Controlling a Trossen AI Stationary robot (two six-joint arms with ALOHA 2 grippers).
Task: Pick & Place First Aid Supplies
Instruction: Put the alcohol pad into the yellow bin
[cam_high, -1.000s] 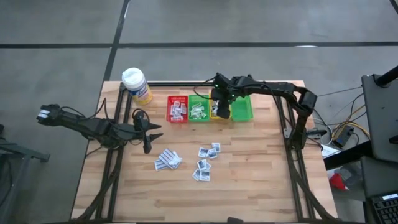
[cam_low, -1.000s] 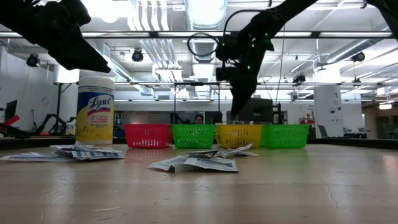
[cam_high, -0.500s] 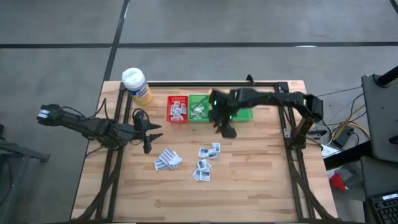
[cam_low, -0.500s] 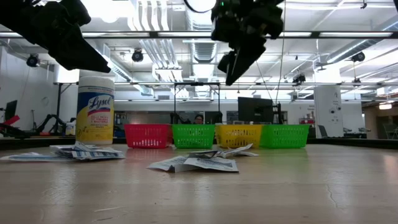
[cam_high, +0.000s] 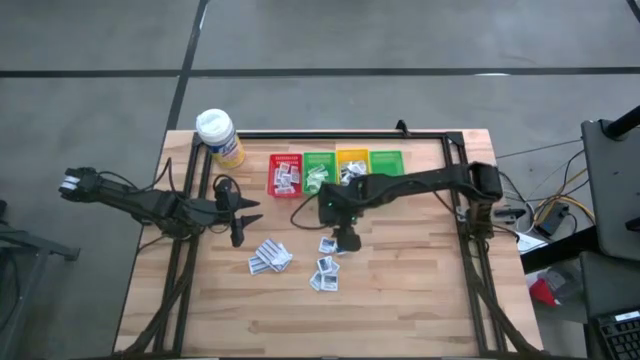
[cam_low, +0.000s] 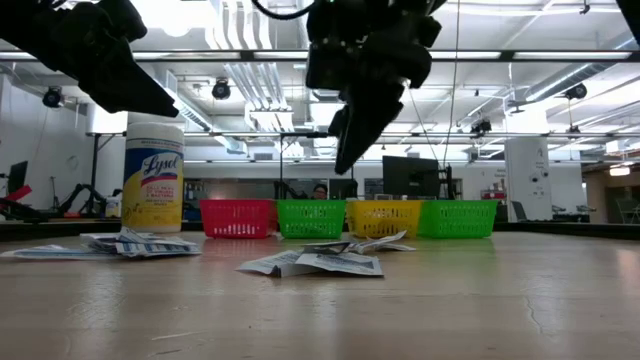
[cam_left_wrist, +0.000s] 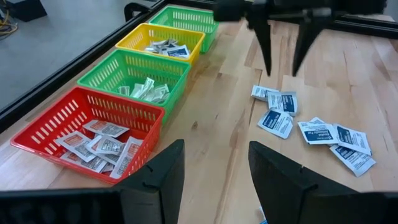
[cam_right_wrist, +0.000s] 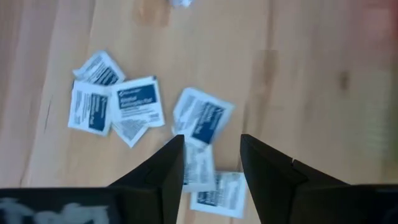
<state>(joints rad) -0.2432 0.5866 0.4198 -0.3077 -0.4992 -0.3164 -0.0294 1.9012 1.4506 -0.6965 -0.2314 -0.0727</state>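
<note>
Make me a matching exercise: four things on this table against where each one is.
Things:
1. yellow bottle
2. red bin
3. right gripper
4. left gripper

Places:
A. above the loose sachets mid-table
B. far left corner of the table
C. left end of the bin row
D. over the table's left side, beside the sachet pile

Pairs: 1-B, 2-C, 3-A, 4-D

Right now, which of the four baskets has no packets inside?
The green basket at the row's end, beside the yellow basket; the other three hold packets.
</note>
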